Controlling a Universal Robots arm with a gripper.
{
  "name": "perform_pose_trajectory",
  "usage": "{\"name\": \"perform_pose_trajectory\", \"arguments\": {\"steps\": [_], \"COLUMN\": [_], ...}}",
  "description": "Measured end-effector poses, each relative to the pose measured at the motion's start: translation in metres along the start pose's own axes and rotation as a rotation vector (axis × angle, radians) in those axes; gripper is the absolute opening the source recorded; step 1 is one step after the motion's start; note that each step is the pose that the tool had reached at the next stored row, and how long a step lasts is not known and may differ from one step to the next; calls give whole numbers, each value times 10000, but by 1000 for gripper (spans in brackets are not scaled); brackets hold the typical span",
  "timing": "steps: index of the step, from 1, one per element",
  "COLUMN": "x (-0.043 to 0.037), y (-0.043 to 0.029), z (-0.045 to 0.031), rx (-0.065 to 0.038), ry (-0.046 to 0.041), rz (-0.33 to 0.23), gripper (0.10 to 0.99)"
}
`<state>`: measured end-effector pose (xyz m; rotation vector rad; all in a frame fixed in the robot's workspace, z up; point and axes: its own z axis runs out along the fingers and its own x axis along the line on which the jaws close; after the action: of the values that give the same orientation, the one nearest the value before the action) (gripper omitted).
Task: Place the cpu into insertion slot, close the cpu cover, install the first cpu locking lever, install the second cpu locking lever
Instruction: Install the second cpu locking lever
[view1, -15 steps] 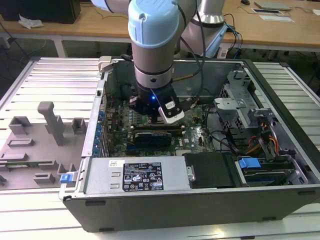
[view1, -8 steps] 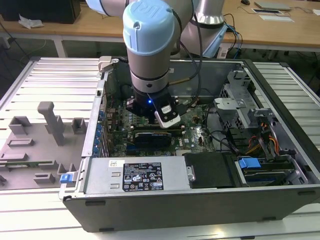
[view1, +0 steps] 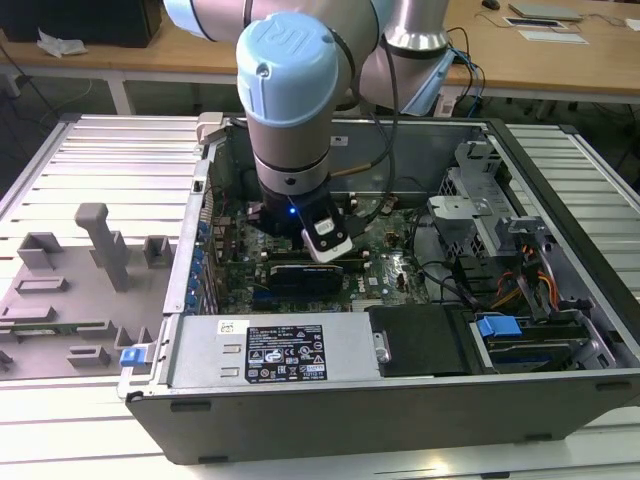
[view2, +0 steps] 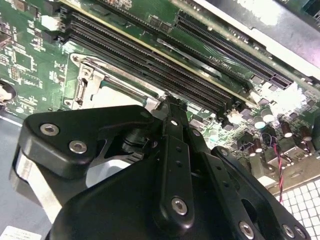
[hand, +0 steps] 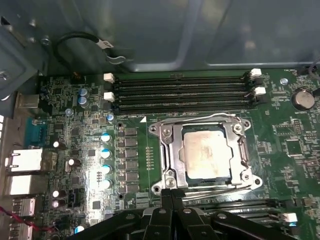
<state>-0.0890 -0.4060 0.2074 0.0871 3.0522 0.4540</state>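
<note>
The black two-fingered gripper (hand: 172, 196), fingers pressed together and holding nothing, sits at the edge of the grey-rimmed square insertion slot (hand: 167, 150). The pale silvery square cpu (hand: 206, 152) lies seated inside, under the closed thin grey metal cpu cover (hand: 242, 150), beside long black memory slots (hand: 180, 92). Little writing is legible here.
</note>
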Motion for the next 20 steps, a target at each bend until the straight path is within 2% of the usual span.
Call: {"name": "perform_pose_trajectory", "arguments": {"steps": [3, 5, 11, 20], "x": [36, 44, 66, 88], "y": [-9, -17, -26, -17], "z": [21, 47, 102, 136], "rx": [-67, -178, -349, -372], "ry": [4, 8, 16, 18], "rz": [3, 11, 22, 23], "gripper": [106, 106, 106, 106]}}
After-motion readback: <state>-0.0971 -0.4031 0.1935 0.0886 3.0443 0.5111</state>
